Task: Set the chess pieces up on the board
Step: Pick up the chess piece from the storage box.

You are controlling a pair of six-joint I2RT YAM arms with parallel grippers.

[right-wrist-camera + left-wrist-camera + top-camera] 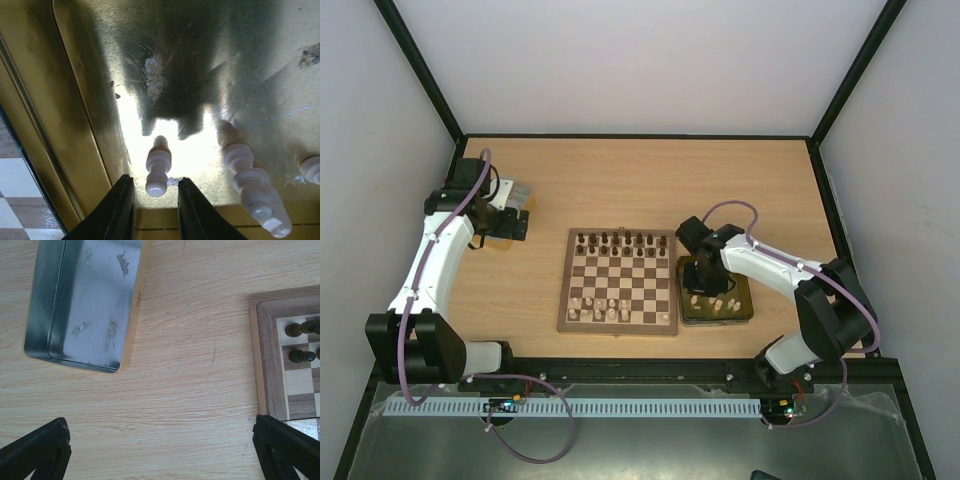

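Looking from above, the board [618, 281] sits mid-tabletop, with the right tool [705, 288] over the gold tray [748, 312] just beside it. Left wrist: the left tool [161, 430] is spread wide, with the board's corner by its right finger. Right wrist: 1 pale piece [158, 167] sits between narrowly parted fingers, with gaps on both sides.

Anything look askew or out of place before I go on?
Nothing damaged or spilled. In the gold tray, a larger cream piece beside the right tool stands upright; cream rows on the board have gaps.
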